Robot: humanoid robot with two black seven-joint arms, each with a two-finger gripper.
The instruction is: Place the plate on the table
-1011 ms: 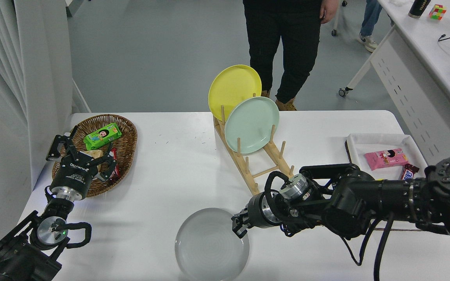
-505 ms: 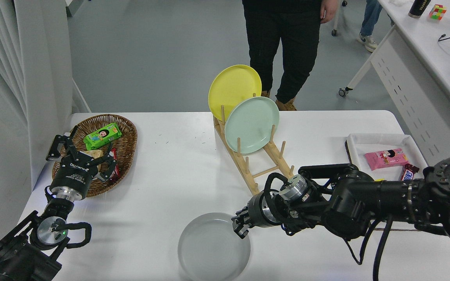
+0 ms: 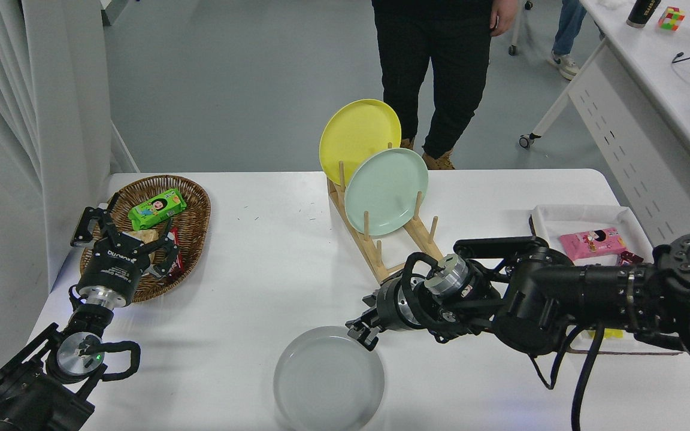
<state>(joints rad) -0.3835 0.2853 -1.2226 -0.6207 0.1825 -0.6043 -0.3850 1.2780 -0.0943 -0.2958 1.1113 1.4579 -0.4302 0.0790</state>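
The light grey plate point(image 3: 328, 378) lies flat on the white table point(image 3: 273, 281) near its front edge. My right gripper point(image 3: 360, 333) hovers just over the plate's far right rim. Its fingers are slightly spread and hold nothing. The right arm reaches in from the right edge. My left gripper point(image 3: 123, 238) is parked at the lower left beside the basket, open and empty.
A wooden rack point(image 3: 408, 254) behind the right gripper holds a yellow plate point(image 3: 358, 139) and a mint green plate point(image 3: 387, 190) upright. A wicker basket point(image 3: 192, 233) with snacks stands at the left. A white tray point(image 3: 578, 214) with snacks is at the right. A person point(image 3: 435, 72) stands at the far side.
The plate went from tilted in the right gripper to flat on the table. The gripper let go of its rim and rose slightly away from it.
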